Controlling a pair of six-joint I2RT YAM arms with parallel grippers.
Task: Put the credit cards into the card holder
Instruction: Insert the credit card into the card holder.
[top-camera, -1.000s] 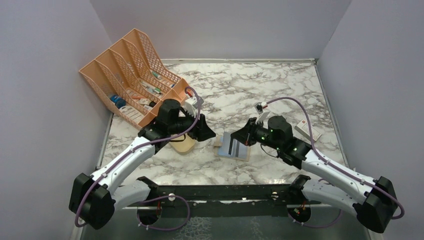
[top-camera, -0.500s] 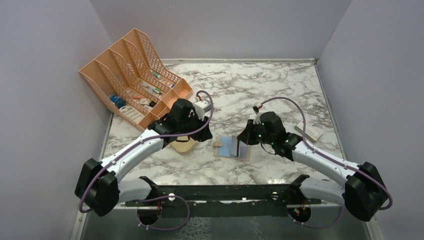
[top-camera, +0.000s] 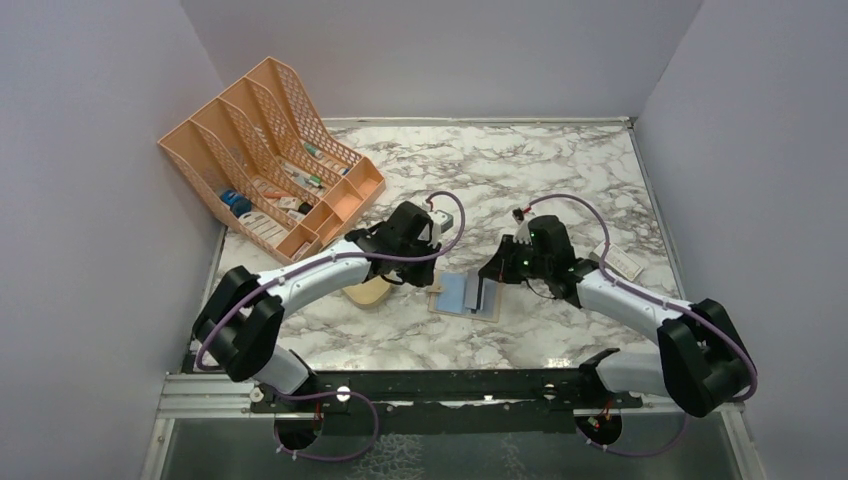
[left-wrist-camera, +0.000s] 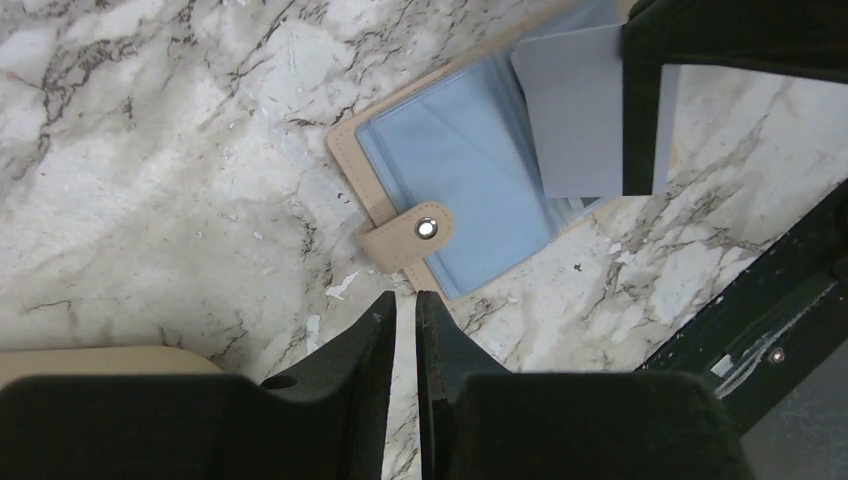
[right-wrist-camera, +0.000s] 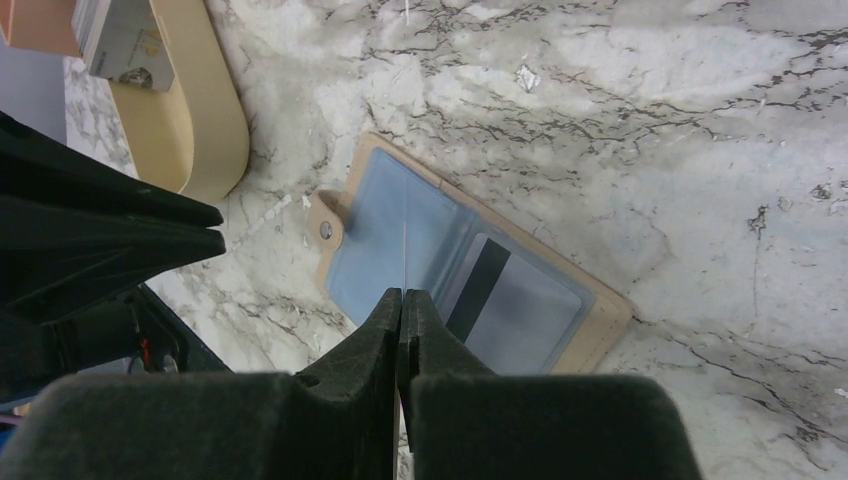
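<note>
The tan card holder (top-camera: 462, 297) lies open on the marble, blue-grey pockets up, its snap tab (left-wrist-camera: 425, 228) toward my left gripper. A credit card with a dark stripe (right-wrist-camera: 510, 300) sits in its right pocket. My right gripper (right-wrist-camera: 402, 292) is shut on another pale credit card (left-wrist-camera: 575, 120). That card stands on edge over the holder's middle and shows as a thin line (right-wrist-camera: 404, 250) in the right wrist view. My left gripper (left-wrist-camera: 405, 297) hovers just short of the snap tab. Its fingers are a narrow slit apart, with nothing between them.
A beige oval dish (right-wrist-camera: 200, 120) with more cards (right-wrist-camera: 125, 40) in it sits left of the holder, under my left arm. The orange mesh rack (top-camera: 265, 150) fills the back left. A white box with a red mark (top-camera: 620, 262) lies at the right.
My left arm has come down by the holder's left edge, its jaws narrowing. My right gripper has shifted slightly, still holding the card above the holder.
</note>
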